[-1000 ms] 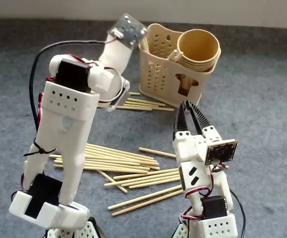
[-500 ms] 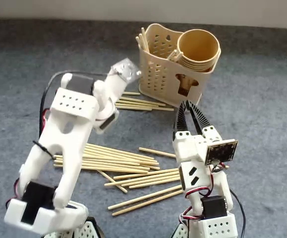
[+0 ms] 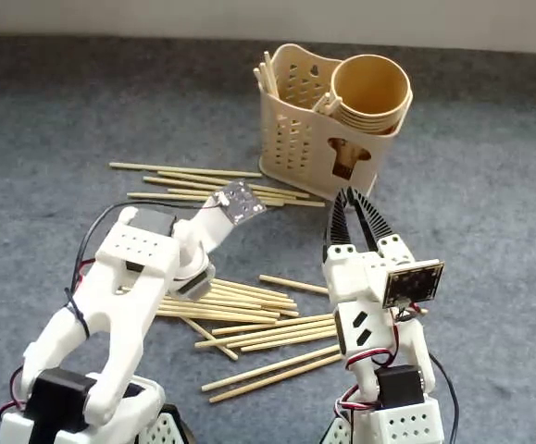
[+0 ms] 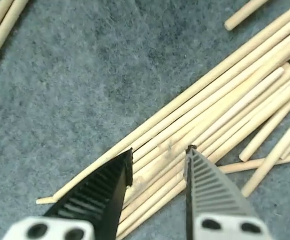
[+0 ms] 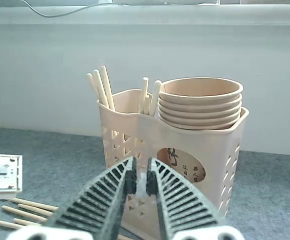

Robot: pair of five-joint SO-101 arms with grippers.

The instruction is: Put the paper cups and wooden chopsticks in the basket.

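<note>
Left tool (image 4: 160, 150), jaws apart, hovered over pale wooden chopsticks (image 4: 225, 105); closing on one seemed next; right tool (image 5: 140, 162) closed.

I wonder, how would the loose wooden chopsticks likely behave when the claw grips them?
Probably stiff: the chopsticks lie straight. Round and smooth-looking, they may roll or slip. Packed side by side, the left claw might pinch several.

My left gripper (image 4: 157, 165) hangs right over the loose pile of wooden chopsticks (image 4: 205, 125), with a few sticks lying between its tips. The basket (image 5: 134, 135) stands just ahead of my right gripper (image 5: 140, 182). The paper cups (image 5: 201, 100) are stacked in its right compartment and the upright chopsticks (image 5: 100, 82) are in its left. More sticks (image 5: 24, 207) lie on the carpet (image 3: 490, 231), ahead and to the left.
</note>
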